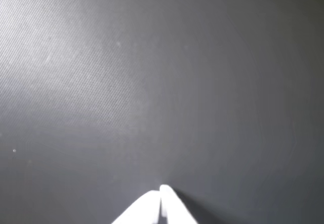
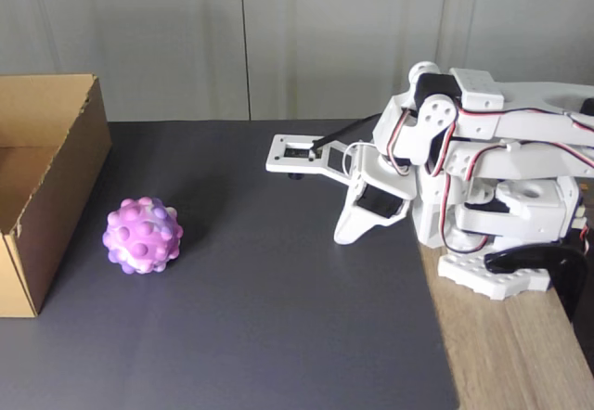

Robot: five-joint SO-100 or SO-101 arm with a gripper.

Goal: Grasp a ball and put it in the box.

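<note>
Closest to the wrist camera, the gripper (image 1: 162, 191) is showing as two white fingertips pressed together over the dark mat (image 1: 152, 82) — jaws closed, holding nothing. In the fixed view the gripper (image 2: 345, 234) is pointing down at the mat just in front of the arm's base, with the arm folded back on itself; I judge this a resting pose, so the reach is not yet under way.

The ball (image 2: 142, 235) is sitting on the mat well apart from the gripper, just beside the near corner of the box (image 2: 56, 178), not touching it as far as I can tell. The box is standing open-topped at the left edge, ready to receive — a short carry.

The mat is covering a wooden table (image 2: 501, 354); pale wall panels (image 2: 278, 39) are standing behind
</note>
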